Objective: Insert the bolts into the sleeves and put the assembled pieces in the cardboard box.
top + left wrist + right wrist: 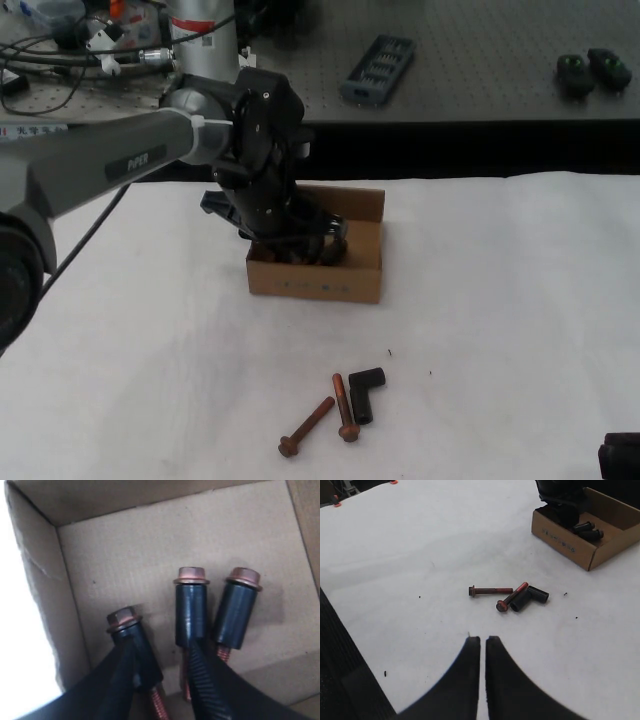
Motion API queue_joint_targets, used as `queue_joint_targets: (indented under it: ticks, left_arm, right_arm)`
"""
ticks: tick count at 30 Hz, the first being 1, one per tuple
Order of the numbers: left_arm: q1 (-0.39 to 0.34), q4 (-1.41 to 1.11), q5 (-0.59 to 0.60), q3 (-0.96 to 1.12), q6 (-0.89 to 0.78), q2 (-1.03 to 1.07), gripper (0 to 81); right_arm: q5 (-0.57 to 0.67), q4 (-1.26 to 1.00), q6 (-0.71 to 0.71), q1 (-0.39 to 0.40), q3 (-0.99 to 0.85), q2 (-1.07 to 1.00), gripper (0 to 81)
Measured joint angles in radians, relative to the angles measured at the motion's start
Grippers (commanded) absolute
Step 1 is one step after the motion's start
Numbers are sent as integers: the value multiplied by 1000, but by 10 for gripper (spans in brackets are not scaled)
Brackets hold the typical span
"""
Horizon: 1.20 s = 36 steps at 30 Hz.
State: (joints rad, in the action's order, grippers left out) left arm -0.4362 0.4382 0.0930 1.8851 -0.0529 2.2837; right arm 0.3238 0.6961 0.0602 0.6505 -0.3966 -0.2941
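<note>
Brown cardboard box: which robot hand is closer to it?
Left. The left hand is down inside the brown cardboard box, over three copper bolts in black sleeves; the right hand is above the white cloth, well apart from the box.

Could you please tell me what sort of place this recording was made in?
Probably a robotics lab or workshop: a robot arm hangs over a cardboard box on a cloth-covered bench, loose bolts lie in front of it, and a perforated metal table with cables stands behind.

Three views, shared cardboard box
</note>
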Motion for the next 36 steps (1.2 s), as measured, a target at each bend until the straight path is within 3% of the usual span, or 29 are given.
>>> queue_joint_targets:
  ticks: [5, 12, 24, 29, 33, 36]
  left_arm:
    - [0, 23, 0, 0, 0, -55, 256]
    - [15, 118, 8, 6, -26, -210, 83]
    - [35, 321, 8, -23, -33, -310, 83]
    - [35, 278, 8, -165, -41, -420, 83]
    - [35, 202, 8, -348, -81, -500, 83]
    - [35, 110, 8, -505, -105, -607, 83]
  right_arm:
    - [-73, -61, -20, 0, 0, 0, 37]
    - [-105, -94, -151, 0, 0, -54, 37]
    - [-36, -126, -180, 0, -80, -377, 37]
    - [13, -132, 64, 0, -261, -678, 35]
    - [16, -102, 195, 0, -348, -787, 6]
    - [16, -57, 318, 0, -436, -886, 95]
